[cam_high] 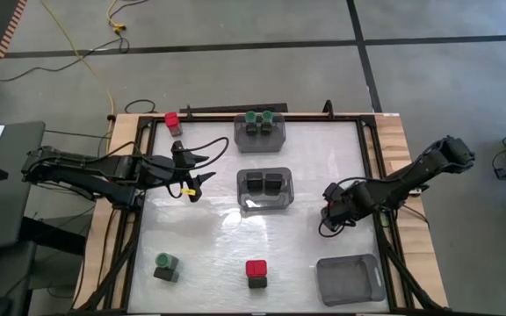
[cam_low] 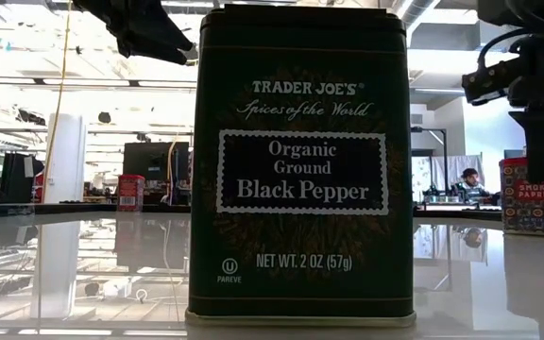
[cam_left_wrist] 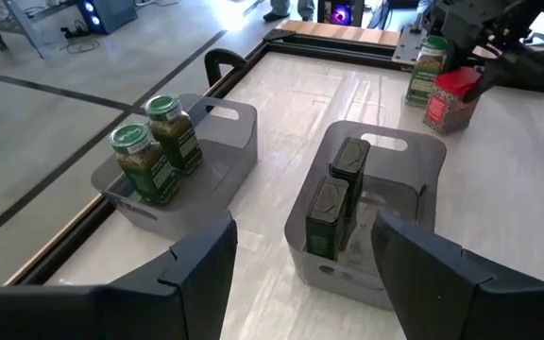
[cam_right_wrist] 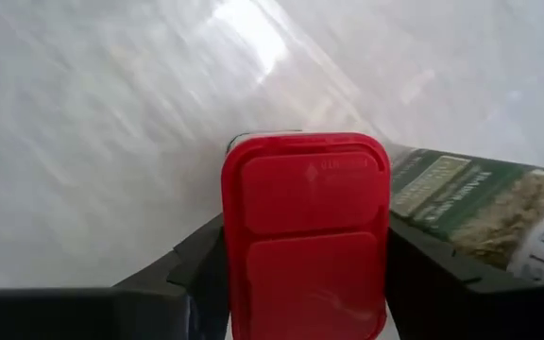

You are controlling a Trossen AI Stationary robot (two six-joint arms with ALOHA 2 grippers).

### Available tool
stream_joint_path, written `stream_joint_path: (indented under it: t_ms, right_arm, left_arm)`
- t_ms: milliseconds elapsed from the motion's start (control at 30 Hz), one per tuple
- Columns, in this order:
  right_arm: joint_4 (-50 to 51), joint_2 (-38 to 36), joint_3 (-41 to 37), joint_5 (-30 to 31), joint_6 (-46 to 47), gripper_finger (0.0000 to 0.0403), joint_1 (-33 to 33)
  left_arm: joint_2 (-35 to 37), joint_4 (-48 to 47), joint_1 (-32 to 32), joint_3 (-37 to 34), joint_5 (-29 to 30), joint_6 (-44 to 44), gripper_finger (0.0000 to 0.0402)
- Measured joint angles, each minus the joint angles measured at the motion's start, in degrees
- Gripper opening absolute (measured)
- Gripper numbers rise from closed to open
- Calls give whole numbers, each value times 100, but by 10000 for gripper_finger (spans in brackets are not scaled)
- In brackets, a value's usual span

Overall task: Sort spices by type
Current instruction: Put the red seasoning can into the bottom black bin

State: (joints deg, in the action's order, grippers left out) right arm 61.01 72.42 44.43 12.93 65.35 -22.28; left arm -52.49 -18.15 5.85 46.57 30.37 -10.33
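Left pincer (cam_high: 197, 176) is hovering spread and empty over the bench (cam_high: 200, 237), just left of the middle bin (cam_high: 265, 190) holding two black tins (cam_left_wrist: 336, 194). Right pincer (cam_high: 329, 209) is straddling a red-capped jar (cam_right_wrist: 305, 231), fingers flanking the cap; a firm pinch cannot be confirmed. A green-labelled jar (cam_right_wrist: 484, 212) is standing just beside.

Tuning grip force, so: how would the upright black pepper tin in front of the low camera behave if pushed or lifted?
The black pepper tin is taller than its flat base is wide, so a high push would probably tip it, a low one slide it. Its flat, stiff-looking sides shouldn't roll or give. Its label suggests it is light.
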Motion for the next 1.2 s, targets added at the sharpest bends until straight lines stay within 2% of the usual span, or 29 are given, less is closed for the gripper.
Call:
stream_joint_path:
  t_ms: [167, 400, 567, 700, 967, 1200]
  right_arm:
    - [-20, 0, 307, -122, -22, 239, 35]
    - [-7, 0, 1220, -101, -281, 239, 111]
    - [-35, 0, 1890, 68, -171, 239, 146]
    - [-8, 131, 2352, 298, 206, 239, 139]
    - [62, 1532, 3662, 372, 88, 239, 2]
    - [1257, 2912, 5655, 371, -536, 239, -267]
  left_arm:
    - [0, 0, 0, 0, 0, 40, 233]
    - [39, -2, 26, -2, -42, 42, 233]
    - [263, -18, 248, -2, -614, 505, 233]
    - [531, -167, 584, -2, -705, 627, 233]
    - [874, -833, 1157, -20, -705, 597, 233]
    - [938, -74, 1658, -636, -628, -33, 233]
